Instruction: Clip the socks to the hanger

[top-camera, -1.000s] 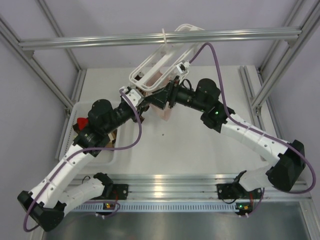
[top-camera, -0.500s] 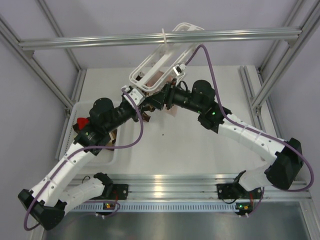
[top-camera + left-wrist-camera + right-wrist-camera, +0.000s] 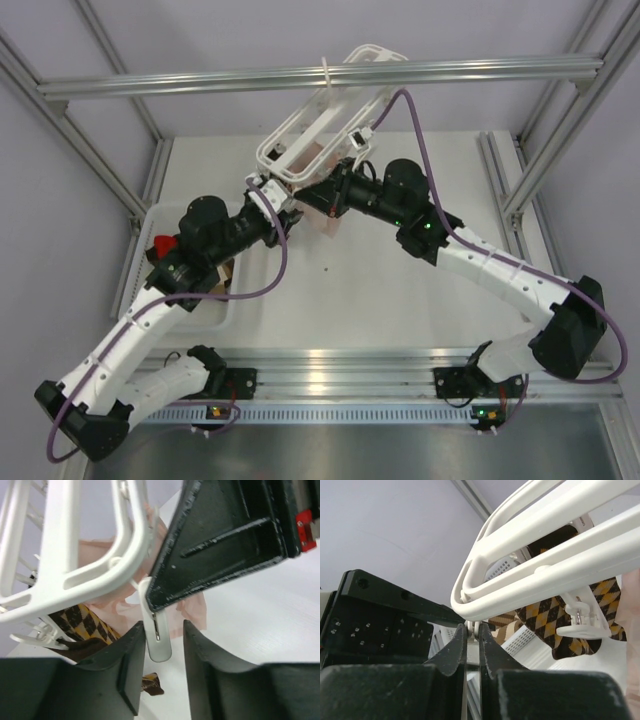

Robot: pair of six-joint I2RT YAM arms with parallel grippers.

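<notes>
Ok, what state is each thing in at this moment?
Hanger: hung from the rail, tilted.
Patterned sock: clipped on, dangling.
Pink sock: behind the hanger; whether clipped, unclear.
Left hand: open, straddling a clip.
Right hand: shut on a clip.

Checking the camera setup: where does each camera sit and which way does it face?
Top external: overhead, behind the robot, looking down; both arms, white plastic hanger.
Left wrist: looks roughly level between its fingers at a white clip.
Right wrist: looks roughly level past its shut fingers at the hanger.
Shared: both wrist views show the hanger and a brown-and-tan diamond-patterned sock.
</notes>
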